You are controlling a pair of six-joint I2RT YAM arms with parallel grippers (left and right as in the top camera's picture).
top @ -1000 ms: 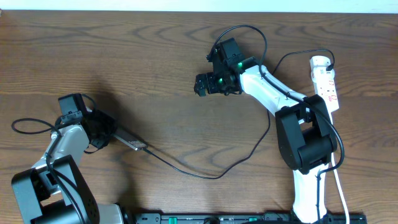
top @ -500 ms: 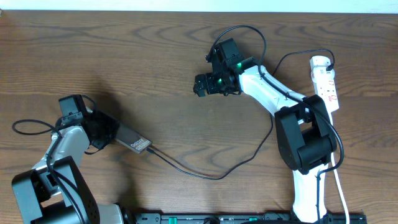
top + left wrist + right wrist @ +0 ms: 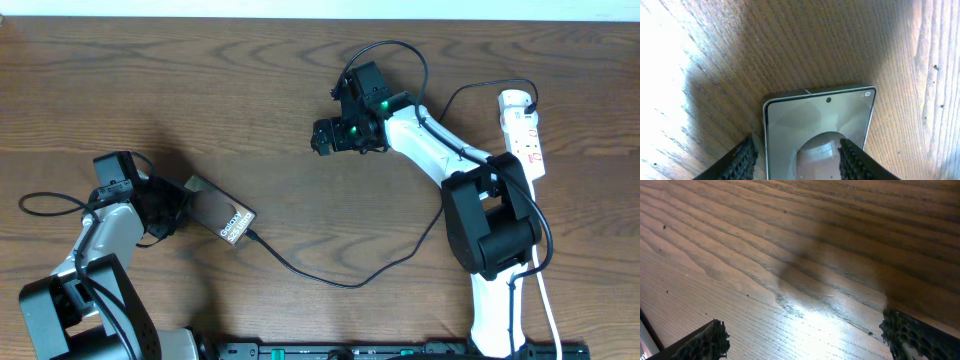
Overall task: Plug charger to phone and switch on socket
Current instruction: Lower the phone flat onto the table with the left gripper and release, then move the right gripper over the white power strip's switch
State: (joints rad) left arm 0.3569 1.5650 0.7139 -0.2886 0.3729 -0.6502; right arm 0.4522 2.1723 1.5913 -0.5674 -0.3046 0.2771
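Phone (image 3: 222, 216), flat dark glossy smartphone, at wooden table's (image 3: 200, 80) left, being released by left end effector (image 3: 801, 159); thin black charger cable (image 3: 330, 282) meets its free end. Right end effector (image 3: 810, 337) wide, empty, free for white power-strip socket (image 3: 524, 130).

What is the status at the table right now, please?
Left gripper opening, releasing phone. Right gripper open over bare wood. Charger reaches phone's end, seating unclear. Socket far right, untouched; nothing blocking it.
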